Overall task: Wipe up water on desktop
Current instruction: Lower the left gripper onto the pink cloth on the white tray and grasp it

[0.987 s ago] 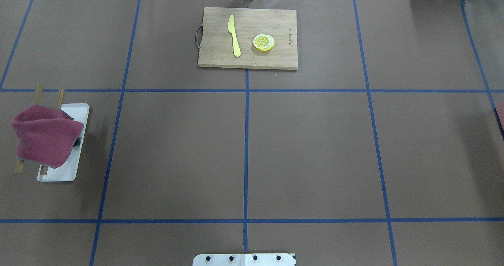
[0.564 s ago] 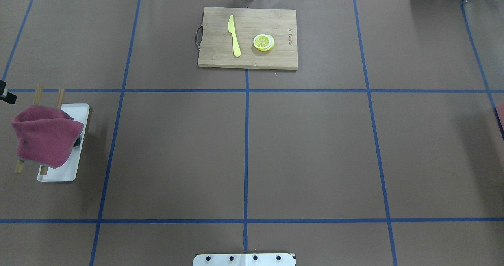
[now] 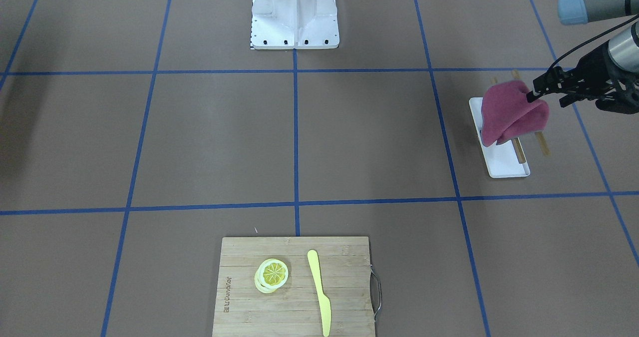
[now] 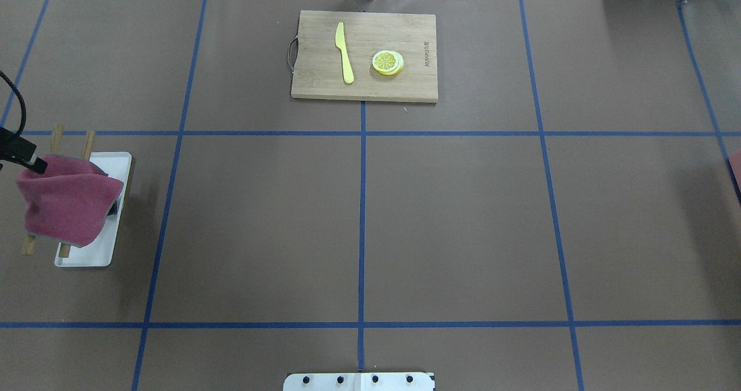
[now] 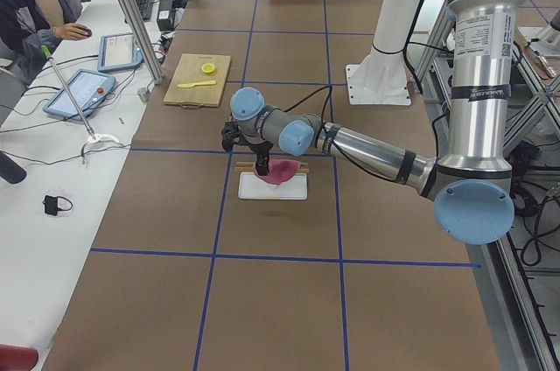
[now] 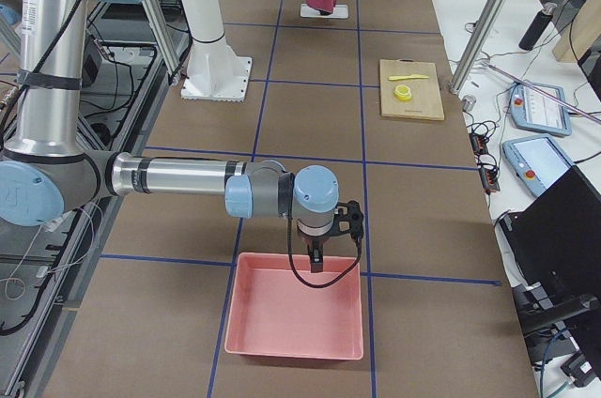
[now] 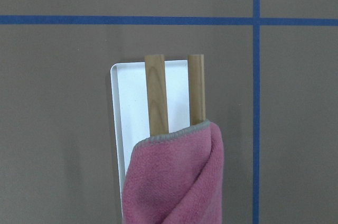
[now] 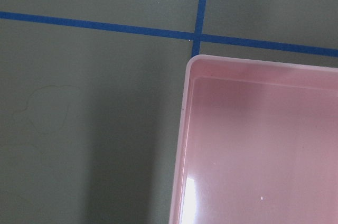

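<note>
The desktop (image 4: pixel 451 223) lies under the tray (image 4: pixel 87 258) and extends all around it. Over the tray, the cloth (image 4: pixel 63 203) hangs on a rack (image 7: pixel 156 94). The left gripper (image 3: pixel 546 96) stands at the cloth's top fold, jaws spread. We straddle the fold fully, close, then lift straight up off the rack. The right gripper (image 6: pixel 315 265) is far from the tray; its jaws are open.
</note>
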Robot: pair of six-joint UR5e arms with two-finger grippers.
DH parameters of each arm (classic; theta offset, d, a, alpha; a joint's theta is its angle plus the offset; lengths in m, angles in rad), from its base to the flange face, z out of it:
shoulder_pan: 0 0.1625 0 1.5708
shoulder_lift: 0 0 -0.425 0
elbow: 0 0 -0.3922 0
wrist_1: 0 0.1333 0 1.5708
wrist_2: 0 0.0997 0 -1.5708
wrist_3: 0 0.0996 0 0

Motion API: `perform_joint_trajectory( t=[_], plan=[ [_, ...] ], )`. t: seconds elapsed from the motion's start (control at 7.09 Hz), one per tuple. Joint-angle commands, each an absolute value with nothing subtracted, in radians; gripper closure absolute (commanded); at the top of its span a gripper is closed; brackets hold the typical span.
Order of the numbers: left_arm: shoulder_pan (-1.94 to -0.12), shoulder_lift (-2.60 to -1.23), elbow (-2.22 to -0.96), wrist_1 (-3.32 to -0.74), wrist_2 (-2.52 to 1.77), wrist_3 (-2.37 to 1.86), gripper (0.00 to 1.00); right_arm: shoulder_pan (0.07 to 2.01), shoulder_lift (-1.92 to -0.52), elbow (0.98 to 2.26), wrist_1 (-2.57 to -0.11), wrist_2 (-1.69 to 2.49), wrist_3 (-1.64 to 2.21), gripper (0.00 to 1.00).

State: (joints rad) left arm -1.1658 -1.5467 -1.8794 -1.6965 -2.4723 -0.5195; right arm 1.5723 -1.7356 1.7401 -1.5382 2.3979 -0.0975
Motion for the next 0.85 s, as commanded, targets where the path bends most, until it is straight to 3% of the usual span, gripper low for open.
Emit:
perform_joint_trajectory(
  t=[0.0,0.42,0.56,0.71],
  plan=[
    [-1.158,-1.546,-1.846,-1.697,-2.444,-0.519,0.14,1.569,-1.736,1.743,-1.536,2.399,-0.098,0.0],
    [-1.158,-1.546,-1.836,-1.697,-2.445,-0.525,0.47,1.566,-1.736,1.741,-1.535,2.399,-0.104,0.0],
    [-1.158,-1.548,-1.839,-1.697,-2.451,-0.525,0.67,1.563,-1.736,1.741,-1.536,2.399,-0.106,0.0],
    [-1.158,-1.548,-1.847,-1.697,-2.456,-0.525,0.94,1.56,-1.736,1.741,-1.536,2.399,-0.106,0.0]
  ],
)
